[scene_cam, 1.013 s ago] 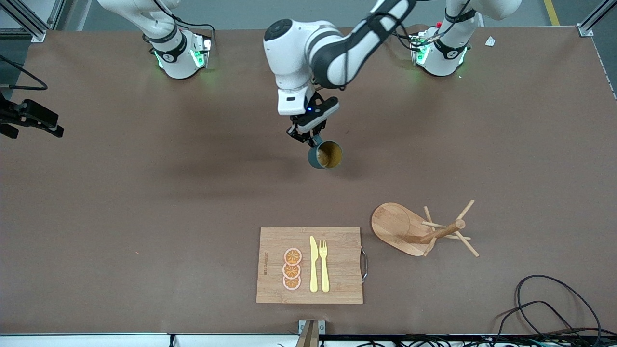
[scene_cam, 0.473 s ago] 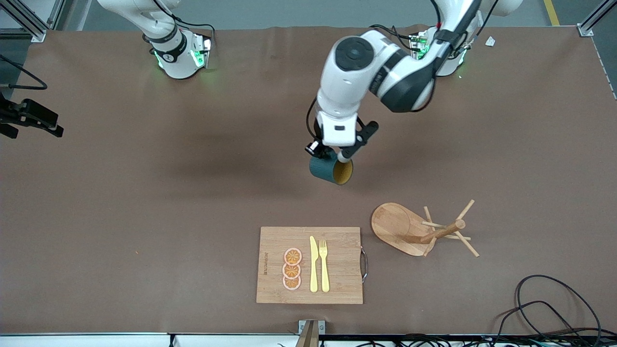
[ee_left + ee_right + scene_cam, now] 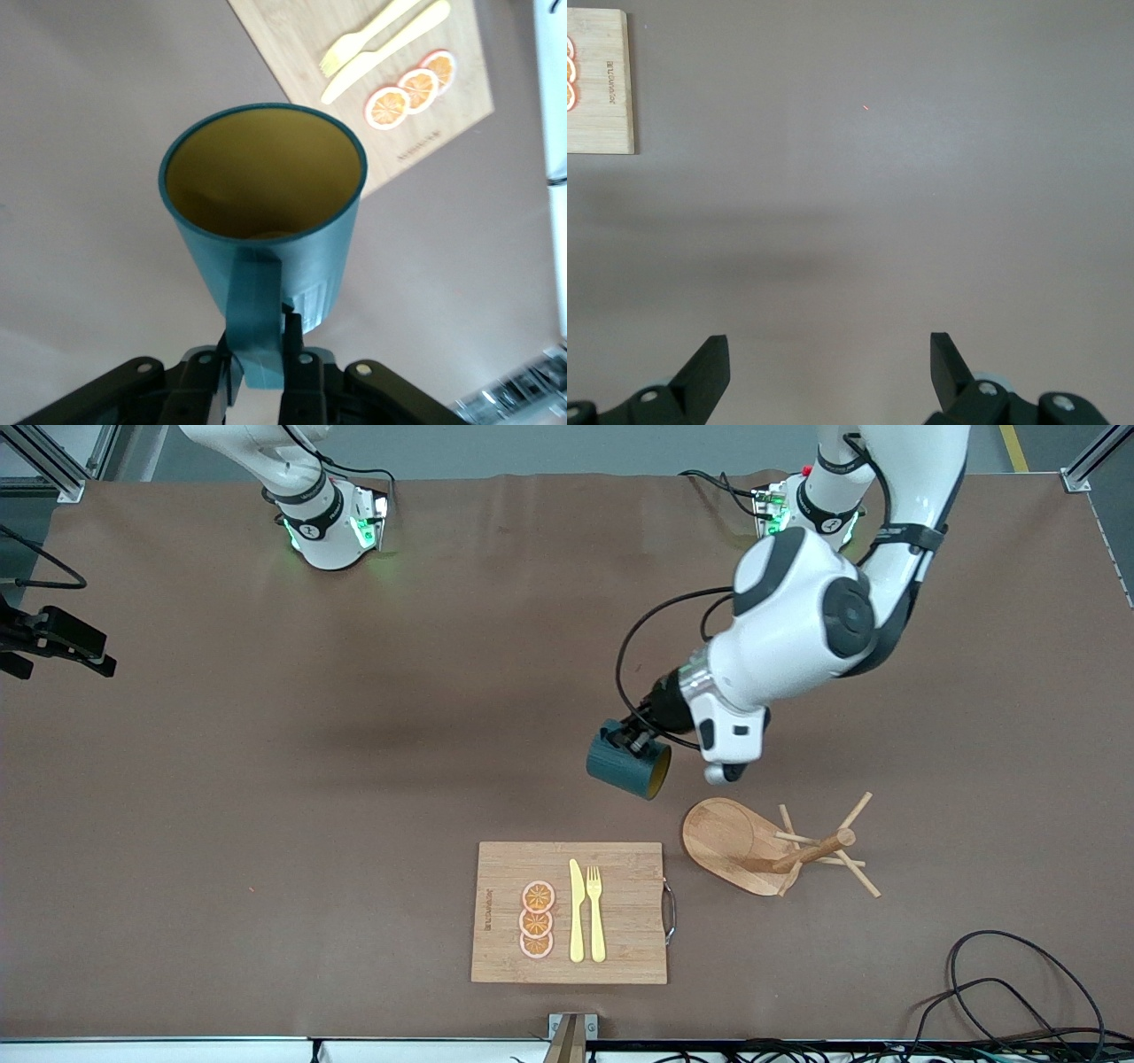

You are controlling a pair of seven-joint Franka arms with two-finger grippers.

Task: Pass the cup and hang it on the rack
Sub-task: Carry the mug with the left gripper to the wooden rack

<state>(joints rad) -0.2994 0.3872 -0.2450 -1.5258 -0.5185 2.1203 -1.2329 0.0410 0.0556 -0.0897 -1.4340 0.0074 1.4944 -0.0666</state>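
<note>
Over bare table just beside the rack, the left gripper pinches the cup by its handle; thread that loop onto a peg, while the right gripper waits agape.

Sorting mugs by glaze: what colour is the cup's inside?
Mustard yellow inside the cup, dark teal outside; clearest in the left wrist view.

Front cam's up high facing the robots across the table, both wrist cams look down, and all three catch the cutting board.
</note>
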